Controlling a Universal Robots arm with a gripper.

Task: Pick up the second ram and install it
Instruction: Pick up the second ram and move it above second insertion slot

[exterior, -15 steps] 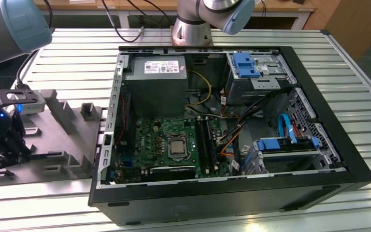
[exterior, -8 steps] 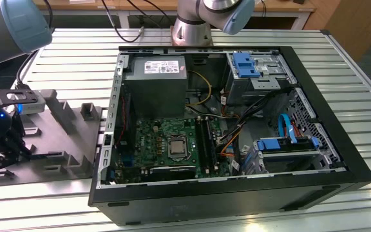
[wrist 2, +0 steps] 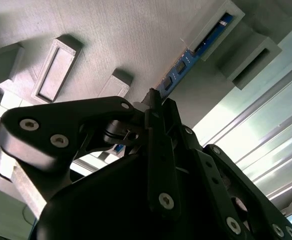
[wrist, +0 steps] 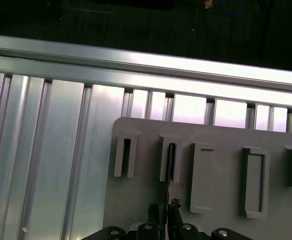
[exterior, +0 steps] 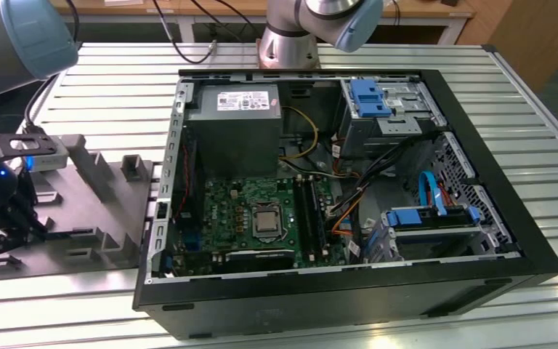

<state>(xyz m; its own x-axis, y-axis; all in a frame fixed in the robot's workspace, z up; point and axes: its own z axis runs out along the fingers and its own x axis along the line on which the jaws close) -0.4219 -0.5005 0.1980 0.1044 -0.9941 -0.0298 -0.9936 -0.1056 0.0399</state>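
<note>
The gripper (wrist 2: 153,100) pinches the second ram (wrist 2: 181,63) standing in the grey tray (wrist 2: 110,35).

Second ram (wrist 2: 180,64), thin dark stick, blue-edged, upright in grey tray (wrist 2: 135,35) slot, gripped by fingers (wrist 2: 158,150)

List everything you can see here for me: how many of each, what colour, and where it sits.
table: one, silver slatted metal, under everything
computer case: one, black, open, on the table
motherboard: one, green, inside the case
power supply: one, grey, inside the case
drive brackets: two, blue, inside the case towards the exterior view's right
cables: several, orange, yellow, blue and black, inside the case
tray: one, grey moulded plastic, on the table at the exterior view's left of the case
second ram: one, dark with a blue edge, standing in a tray slot
robot arm: one, grey with blue caps, base behind the case
gripper: one, black, shut on the second ram at the tray
</note>
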